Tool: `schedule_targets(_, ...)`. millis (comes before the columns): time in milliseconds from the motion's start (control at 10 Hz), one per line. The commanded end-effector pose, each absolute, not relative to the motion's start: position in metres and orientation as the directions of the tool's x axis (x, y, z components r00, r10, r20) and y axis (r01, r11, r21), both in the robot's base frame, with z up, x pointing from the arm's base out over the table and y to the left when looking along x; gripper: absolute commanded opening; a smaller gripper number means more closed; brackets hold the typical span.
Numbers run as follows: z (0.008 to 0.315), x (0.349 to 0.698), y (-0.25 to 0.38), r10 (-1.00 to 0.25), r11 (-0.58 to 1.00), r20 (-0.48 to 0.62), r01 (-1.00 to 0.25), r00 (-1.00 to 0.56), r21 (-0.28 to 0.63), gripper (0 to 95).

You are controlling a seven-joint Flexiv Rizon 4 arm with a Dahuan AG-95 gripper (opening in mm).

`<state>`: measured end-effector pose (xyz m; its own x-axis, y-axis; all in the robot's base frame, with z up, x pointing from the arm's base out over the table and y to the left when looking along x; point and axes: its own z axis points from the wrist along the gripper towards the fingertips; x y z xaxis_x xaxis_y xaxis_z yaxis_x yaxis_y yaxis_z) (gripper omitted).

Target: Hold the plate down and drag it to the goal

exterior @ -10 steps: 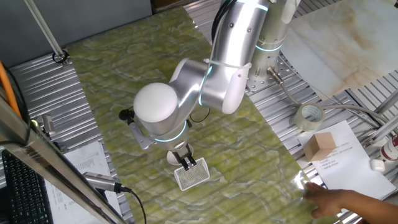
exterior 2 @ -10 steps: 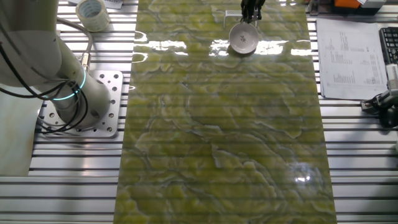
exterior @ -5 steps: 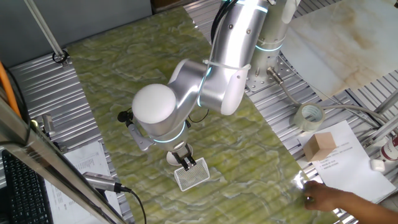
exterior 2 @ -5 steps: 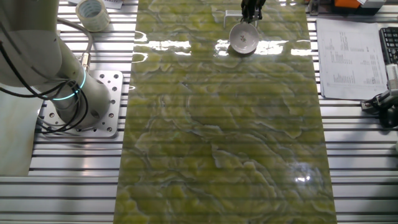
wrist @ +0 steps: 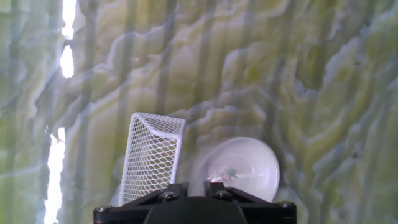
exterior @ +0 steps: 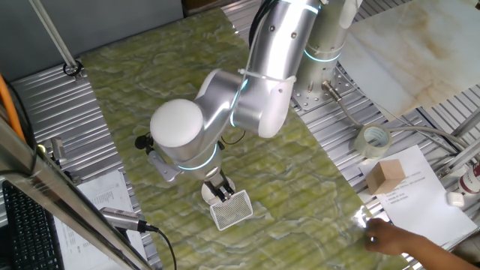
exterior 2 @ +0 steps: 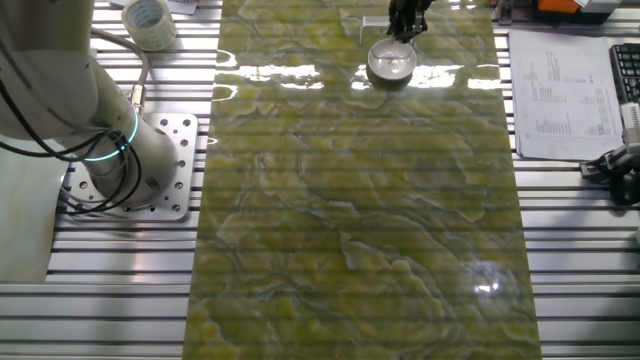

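Note:
The small white round plate lies on the green marbled mat, right beside the white mesh goal tile. In the hand view the plate sits just right of the goal tile, a small gap between them. My gripper points down with its fingers together and hangs over the plate's side nearest the tile. In the other fixed view the plate is at the mat's far end, just in front of the gripper, which hides most of the tile.
A clear tape roll, a cardboard box on paper sheets and a person's hand are at the right. A keyboard and papers are at the left. The arm's base stands beside the mat.
The arm's elbow has swung a little to the left and the gripper has shifted slightly over the plate. The plate stays beside the tile. The person's hand has moved a little.

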<state>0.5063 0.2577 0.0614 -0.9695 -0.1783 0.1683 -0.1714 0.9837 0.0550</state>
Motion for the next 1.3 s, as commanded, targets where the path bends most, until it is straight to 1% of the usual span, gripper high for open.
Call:
schedule_targets(100,0.065,0.505,0.254,-0.183,0.983,0.171,-0.176,-0.968,0.054,19.0)
schedule_targets(300,0.068,0.504,0.249,-0.19,0.982,0.171,-0.184,-0.967,0.049,19.0)
schedule_targets(400,0.072,0.505,0.24,-0.195,0.981,0.171,-0.19,-0.966,0.049,0.0)
schedule_targets(600,0.081,0.51,0.22,-0.2,0.98,0.169,-0.194,-0.965,0.051,0.0)
schedule_targets(700,0.088,0.513,0.209,-0.165,0.986,0.16,-0.16,-0.973,0.042,0.0)
schedule_targets(900,0.094,0.521,0.2,-0.135,0.991,0.146,-0.132,-0.98,0.033,0.0)
schedule_targets(1300,0.101,0.544,0.174,-0.127,0.992,0.129,-0.125,-0.983,0.024,0.0)
